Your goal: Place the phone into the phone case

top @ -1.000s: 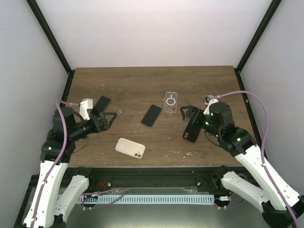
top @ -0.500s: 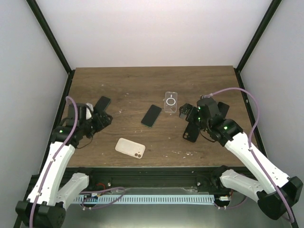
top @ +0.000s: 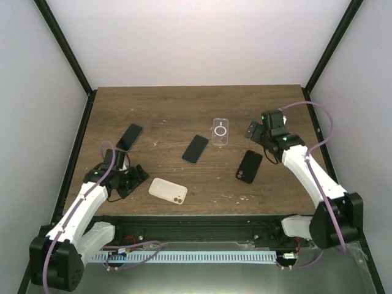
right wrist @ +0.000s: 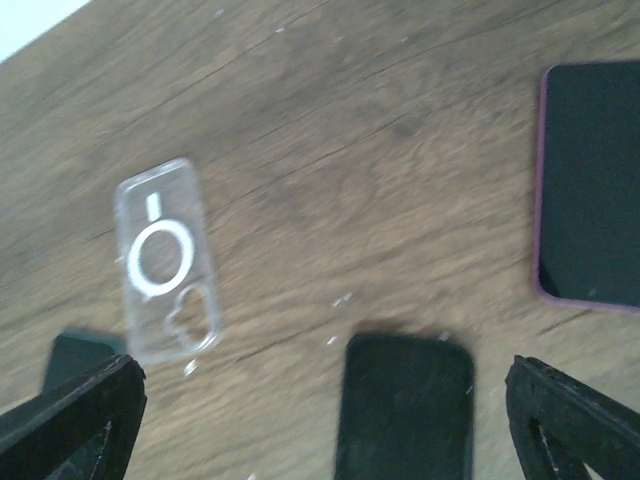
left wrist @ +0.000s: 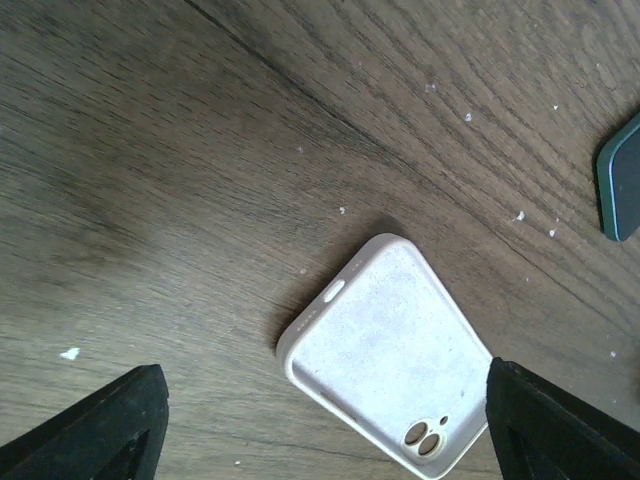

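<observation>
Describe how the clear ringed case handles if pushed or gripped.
The clear case looks like a thin hollow shell, so it probably flexes when pinched. Lying flat on the table, it likely slides rather than tips.

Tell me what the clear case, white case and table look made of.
Clear case: transparent plastic, likely glossy; wood grain shows through it around a white ring.
White case: matte, perhaps silicone or soft plastic; dull, faintly mottled surface without glare.
Table: dark wood or wood-look laminate; grain lines show, but which one is unclear.
</observation>
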Available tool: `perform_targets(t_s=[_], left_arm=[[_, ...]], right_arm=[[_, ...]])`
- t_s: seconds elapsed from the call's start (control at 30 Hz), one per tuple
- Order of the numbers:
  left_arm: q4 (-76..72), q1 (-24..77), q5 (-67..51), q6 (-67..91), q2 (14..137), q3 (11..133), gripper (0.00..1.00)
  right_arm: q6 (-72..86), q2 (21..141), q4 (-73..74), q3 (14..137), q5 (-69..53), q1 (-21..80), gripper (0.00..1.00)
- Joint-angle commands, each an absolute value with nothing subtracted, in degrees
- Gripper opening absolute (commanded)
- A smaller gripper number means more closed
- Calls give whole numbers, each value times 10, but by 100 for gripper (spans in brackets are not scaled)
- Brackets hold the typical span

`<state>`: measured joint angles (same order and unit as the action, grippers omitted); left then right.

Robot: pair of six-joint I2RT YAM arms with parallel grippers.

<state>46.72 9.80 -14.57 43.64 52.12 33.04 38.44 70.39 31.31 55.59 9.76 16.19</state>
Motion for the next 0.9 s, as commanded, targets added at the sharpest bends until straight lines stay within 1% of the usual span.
perform_targets(t_s=[0.0,0.07,0.13,0.2,0.27,0.33,0.43,0.5,0.57,0.73,0.87], left_arm=[[417,116,-151,462,541,315,87],[397,129,-150,472,552,303,84],[376,141,-149,480,565,293,83],[358,143,-157,485,583,286,81],[346,144,-166,485,600,285,80],[333,145,-171,483,614,285,79],[309,144,-179,486,625,278,78],[289,145,-190,491,626,269,78],[269,145,-202,496,629,257,77],[247,146,-219,497,643,243,75],[229,146,-227,498,638,238,75]], right_arm=[[310,788,298,608,82,109,98],[317,827,312,631,51,107,90],[343,852,305,635,-10,109,82],[381,867,286,628,-56,117,78],[413,883,275,629,-57,144,78],[442,906,284,650,-27,183,79],[496,964,328,708,2,231,81],[530,1011,366,751,1,253,82],[539,1046,373,779,-1,273,82],[575,1080,350,801,5,326,83],[603,1106,359,830,20,352,83]])
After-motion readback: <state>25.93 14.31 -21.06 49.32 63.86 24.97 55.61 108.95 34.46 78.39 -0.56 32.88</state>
